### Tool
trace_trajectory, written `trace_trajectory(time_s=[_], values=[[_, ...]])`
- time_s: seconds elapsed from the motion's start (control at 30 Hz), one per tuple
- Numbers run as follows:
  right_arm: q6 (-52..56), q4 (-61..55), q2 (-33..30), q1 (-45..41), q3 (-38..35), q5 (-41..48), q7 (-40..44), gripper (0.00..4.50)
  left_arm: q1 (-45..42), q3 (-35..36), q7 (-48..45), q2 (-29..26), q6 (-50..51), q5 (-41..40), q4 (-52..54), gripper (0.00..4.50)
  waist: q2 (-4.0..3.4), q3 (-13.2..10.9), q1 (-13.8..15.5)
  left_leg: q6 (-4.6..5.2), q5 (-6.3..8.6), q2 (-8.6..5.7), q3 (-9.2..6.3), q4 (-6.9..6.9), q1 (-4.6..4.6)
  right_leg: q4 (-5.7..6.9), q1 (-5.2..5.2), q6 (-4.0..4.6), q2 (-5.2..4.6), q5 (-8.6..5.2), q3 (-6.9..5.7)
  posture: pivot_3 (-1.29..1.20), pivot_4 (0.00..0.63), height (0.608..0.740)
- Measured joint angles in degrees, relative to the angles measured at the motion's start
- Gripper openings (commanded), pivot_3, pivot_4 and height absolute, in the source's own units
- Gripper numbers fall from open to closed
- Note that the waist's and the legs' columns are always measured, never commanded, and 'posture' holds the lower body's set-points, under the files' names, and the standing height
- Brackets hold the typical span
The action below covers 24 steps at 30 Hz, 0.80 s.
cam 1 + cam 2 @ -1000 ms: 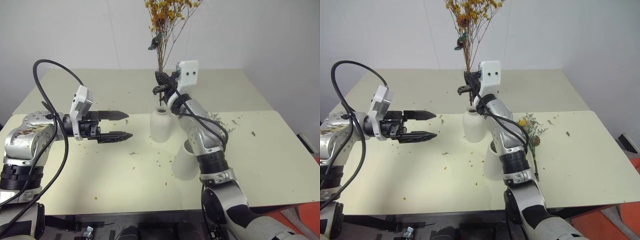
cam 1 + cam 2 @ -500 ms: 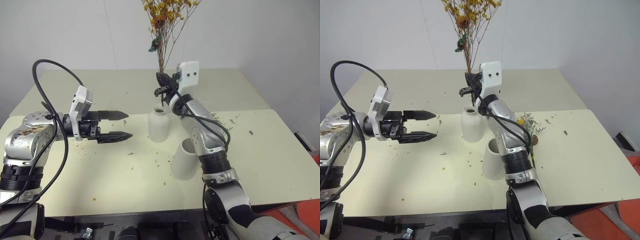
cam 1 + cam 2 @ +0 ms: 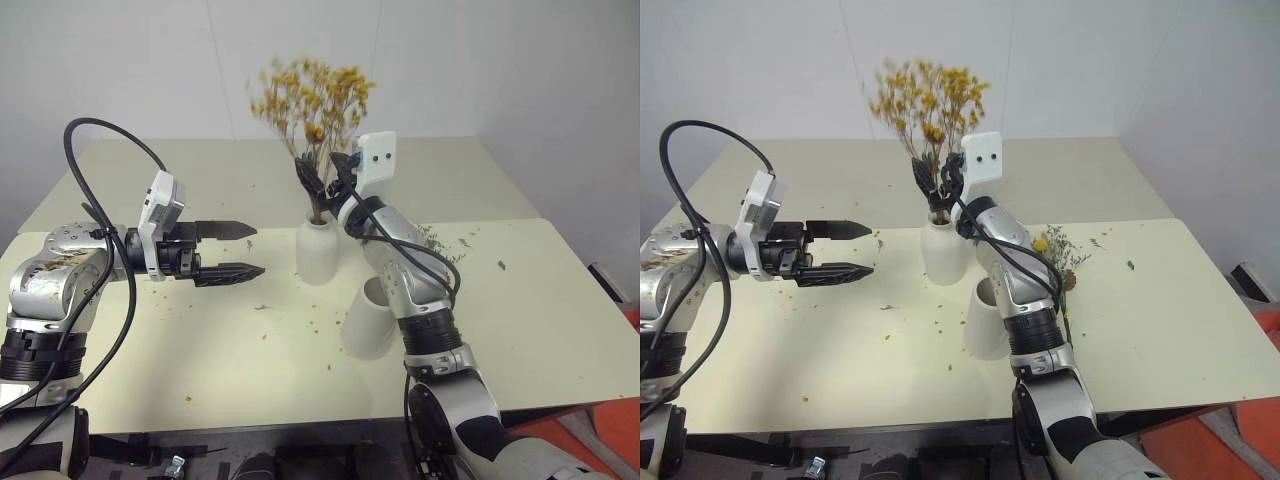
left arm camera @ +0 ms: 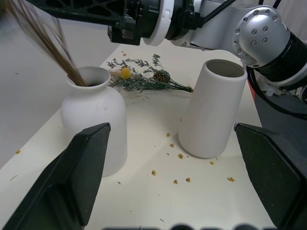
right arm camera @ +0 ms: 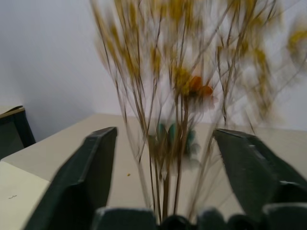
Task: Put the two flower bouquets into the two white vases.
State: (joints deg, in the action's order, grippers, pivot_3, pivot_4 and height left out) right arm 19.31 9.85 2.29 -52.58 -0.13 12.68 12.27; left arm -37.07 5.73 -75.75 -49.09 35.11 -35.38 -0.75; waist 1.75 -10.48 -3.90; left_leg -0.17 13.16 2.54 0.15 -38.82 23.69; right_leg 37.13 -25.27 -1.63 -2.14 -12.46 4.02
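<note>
The bushy yellow-orange flower bouquet (image 3: 310,100) stands with its brown stems inside the narrow-necked white vase (image 3: 318,255). My right gripper (image 3: 325,178) is open just above that vase's mouth, its fingers on either side of the stems (image 5: 165,182) and apart from them. The wider cylinder vase (image 3: 370,320) stands in front and to the right, partly behind my right arm. The grey-green bouquet (image 3: 1060,255) lies flat on the table to the right of the vases. My left gripper (image 3: 258,250) is open and holds nothing, level, pointing at the bottle vase (image 4: 93,129) from the left.
Petal crumbs (image 3: 320,325) are scattered over the pale table (image 3: 150,340). A seam (image 3: 500,222) crosses the tabletop behind the vases. A white wall stands behind the table's far edge.
My right gripper has opened. The yellow bouquet, held high above the bottle vase before, has dropped down into it. The left arm stayed still.
</note>
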Motion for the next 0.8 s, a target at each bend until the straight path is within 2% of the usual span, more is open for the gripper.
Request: trace_trajectory(time_s=[0.3,0.57,0.8], values=[[4.12,-9.23,-2.6,4.95,0.6,0.06,0.84,4.47,0.0,-0.01,-0.05,0.0,-0.13,0.27,-0.12,4.5,0.0,0.0,0.08,0.0,0.0,-0.01,0.0,0.0,0.04,-0.03,0.0,0.0,-0.02,0.0,0.0,0.0,0.15,0.74],[14.76,-25.62,-9.69,11.59,2.11,3.53,5.18,4.47,-0.01,-0.01,-0.23,-0.02,-0.12,0.37,-0.23,4.5,0.0,0.0,0.14,0.0,0.0,-0.01,0.0,-0.02,0.02,-0.02,0.01,-0.01,-0.01,-0.01,0.0,0.0,0.15,0.74],[23.94,-34.04,-16.01,13.24,0.37,7.87,6.49,4.47,-0.02,-0.02,-0.17,-0.7,-0.12,1.61,-1.06,4.5,0.01,0.0,0.25,0.0,0.0,-0.01,0.0,-0.02,-0.01,-0.02,0.02,-0.02,0.0,-0.01,0.0,0.0,0.15,0.74]])
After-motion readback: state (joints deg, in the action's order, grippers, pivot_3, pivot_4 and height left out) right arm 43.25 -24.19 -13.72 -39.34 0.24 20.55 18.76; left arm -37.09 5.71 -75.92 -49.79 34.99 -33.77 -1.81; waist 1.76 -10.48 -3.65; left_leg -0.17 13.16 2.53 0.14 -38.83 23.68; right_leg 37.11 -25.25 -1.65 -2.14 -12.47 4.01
